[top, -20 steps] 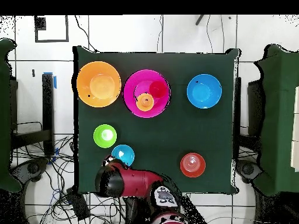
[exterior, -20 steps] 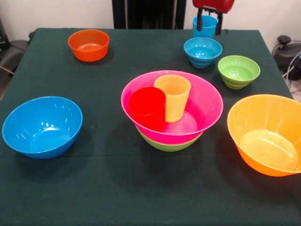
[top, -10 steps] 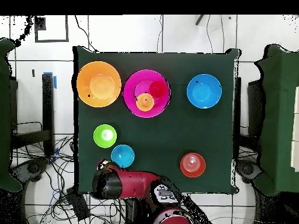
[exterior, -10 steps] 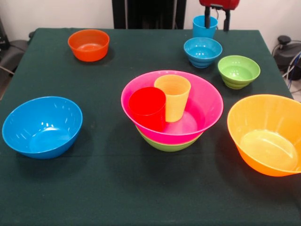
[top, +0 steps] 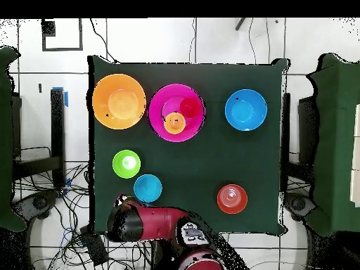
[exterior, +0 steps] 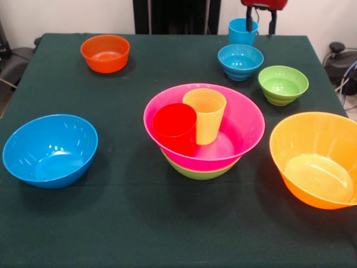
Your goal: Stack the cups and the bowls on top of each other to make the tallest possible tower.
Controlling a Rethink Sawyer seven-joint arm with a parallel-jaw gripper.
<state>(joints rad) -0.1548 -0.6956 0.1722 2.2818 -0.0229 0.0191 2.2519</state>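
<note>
The tower stands mid-table: a large pink bowl (exterior: 245,125) nested on a green bowl (exterior: 198,171), with a red cup (exterior: 174,129) and a yellow cup (exterior: 204,116) upright inside it. A light blue cup (exterior: 241,32) stands alone at the far edge. My gripper (exterior: 261,21) hangs open just above and to the right of that cup, holding nothing. A small blue bowl (exterior: 240,61), small green bowl (exterior: 283,85), small orange bowl (exterior: 105,53), medium blue bowl (exterior: 50,149) and large yellow-orange bowl (exterior: 315,159) sit apart on the cloth.
The dark green table (exterior: 145,223) ends just behind the blue cup. In the overhead view my red arm (top: 158,223) lies along the table's bottom edge and hides the cup and gripper. Cables lie on the floor beside the table.
In the front view my gripper has shifted right from the light blue cup, leaving the cup standing. In the overhead view the arm has drawn back toward the base.
</note>
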